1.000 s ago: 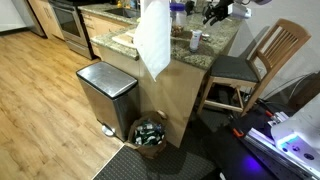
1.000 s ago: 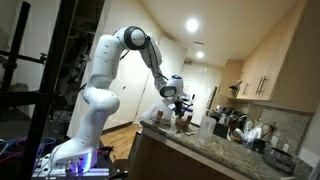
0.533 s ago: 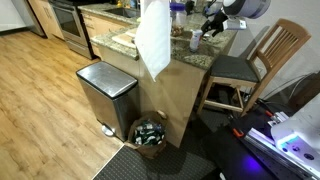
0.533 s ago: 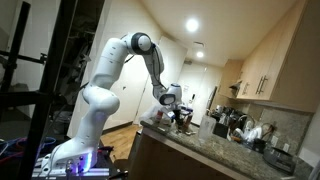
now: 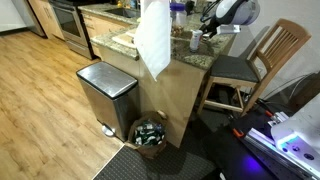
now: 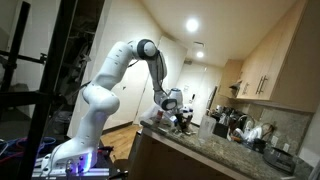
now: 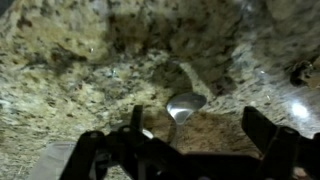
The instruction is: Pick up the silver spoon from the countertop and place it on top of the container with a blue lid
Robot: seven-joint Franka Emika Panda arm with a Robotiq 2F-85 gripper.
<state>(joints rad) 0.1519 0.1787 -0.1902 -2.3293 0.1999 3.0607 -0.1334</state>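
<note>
The silver spoon (image 7: 184, 104) lies on the speckled granite countertop (image 7: 70, 70), its bowl away from me and its handle running back under my gripper. My gripper (image 7: 200, 135) is open just above the counter. The spoon lies between the two dark fingers (image 7: 137, 122), nearer the left one, and neither finger touches it. In both exterior views the gripper (image 5: 207, 24) (image 6: 178, 110) is low over the counter's end. The small jar with the pale bluish lid (image 5: 196, 40) stands on the counter just in front of the gripper. The spoon is too small to make out in the exterior views.
A taller vessel with a dark blue top (image 5: 177, 12) and a white paper towel sheet (image 5: 152, 40) stand near the jar. A steel bin (image 5: 106, 92) and a small basket (image 5: 150, 132) sit on the floor below. A wooden chair (image 5: 250, 62) stands beside the counter.
The arm has come down and forward towards the counter's end, bringing the open gripper low over the spoon. The spoon and the jar have not moved.
</note>
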